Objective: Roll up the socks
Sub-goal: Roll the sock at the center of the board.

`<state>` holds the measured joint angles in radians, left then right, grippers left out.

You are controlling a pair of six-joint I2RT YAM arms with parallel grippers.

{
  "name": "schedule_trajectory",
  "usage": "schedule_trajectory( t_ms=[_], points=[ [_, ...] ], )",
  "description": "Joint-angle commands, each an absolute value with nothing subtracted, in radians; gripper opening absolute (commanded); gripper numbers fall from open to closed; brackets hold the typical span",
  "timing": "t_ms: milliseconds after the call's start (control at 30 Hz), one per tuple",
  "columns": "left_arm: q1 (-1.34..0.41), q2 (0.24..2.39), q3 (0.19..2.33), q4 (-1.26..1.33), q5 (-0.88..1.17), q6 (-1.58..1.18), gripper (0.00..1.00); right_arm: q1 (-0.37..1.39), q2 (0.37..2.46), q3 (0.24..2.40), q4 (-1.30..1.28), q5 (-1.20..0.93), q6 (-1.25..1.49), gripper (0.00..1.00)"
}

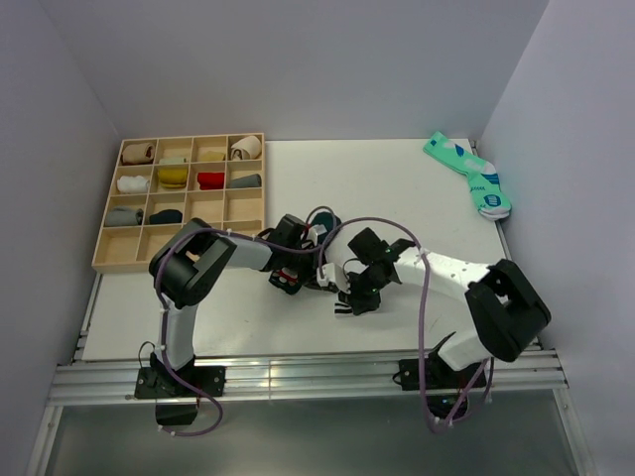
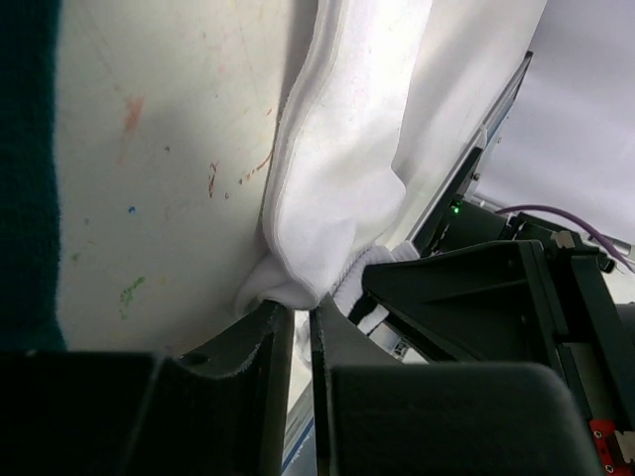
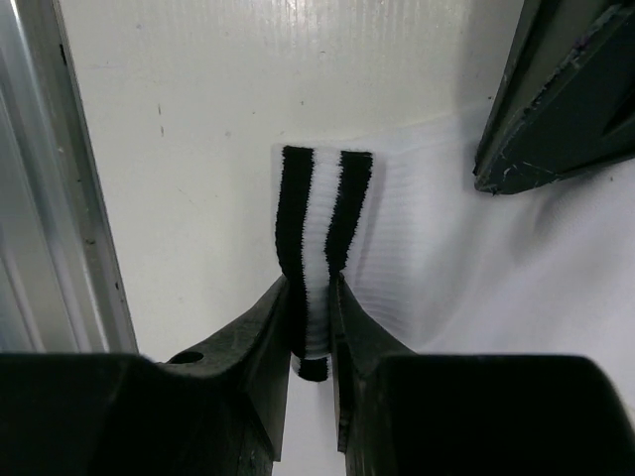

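Observation:
The white sock (image 2: 347,149) lies bunched on the table between my two arms. Its black-striped cuff (image 3: 322,198) stands up in a fold. My right gripper (image 3: 311,288) is shut on that cuff; in the top view it (image 1: 352,297) sits at the table's middle front. My left gripper (image 2: 303,309) is shut on a folded edge of the white sock at its very fingertips; in the top view it (image 1: 288,280) is just left of the right one. The dark green sock (image 2: 25,169) shows as a strip at the left edge of the left wrist view.
A wooden divided tray (image 1: 109,253) with several rolled socks stands at the back left. A mint-green pair (image 1: 471,174) lies at the back right corner. The table's metal rail (image 1: 298,372) runs along the front. Walls close in both sides.

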<state>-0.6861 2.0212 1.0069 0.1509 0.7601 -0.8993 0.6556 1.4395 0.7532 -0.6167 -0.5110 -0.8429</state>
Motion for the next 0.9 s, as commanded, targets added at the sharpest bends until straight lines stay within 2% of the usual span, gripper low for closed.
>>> schedule_trajectory(
  t_ms=[0, 333, 433, 533, 633, 867],
  points=[
    [-0.684, 2.042, 1.040, 0.183, 0.681, -0.861, 0.16, 0.606, 1.522, 0.851, -0.781, -0.619, -0.888, 0.13],
    [-0.706, 2.054, 1.083, 0.201, 0.663, -0.782, 0.14, 0.502, 1.747, 1.045, -0.933, -0.725, -0.893, 0.13],
    [-0.706, 2.056, 1.071, 0.222, 0.647, -0.776, 0.19, 0.483, 1.772, 1.051, -0.911, -0.712, -0.858, 0.13],
    [-0.706, 2.039, 1.062, 0.227, 0.601, -0.759, 0.32, 0.482, 1.775, 1.034, -0.870, -0.667, -0.825, 0.13],
    [-0.704, 1.988, 1.011, 0.302, 0.578, -0.759, 0.36, 0.480, 1.784, 1.026, -0.867, -0.661, -0.825, 0.13],
    [-0.696, 1.898, 0.911, 0.429, 0.560, -0.749, 0.39, 0.463, 1.799, 1.040, -0.891, -0.689, -0.838, 0.13]
  ],
)
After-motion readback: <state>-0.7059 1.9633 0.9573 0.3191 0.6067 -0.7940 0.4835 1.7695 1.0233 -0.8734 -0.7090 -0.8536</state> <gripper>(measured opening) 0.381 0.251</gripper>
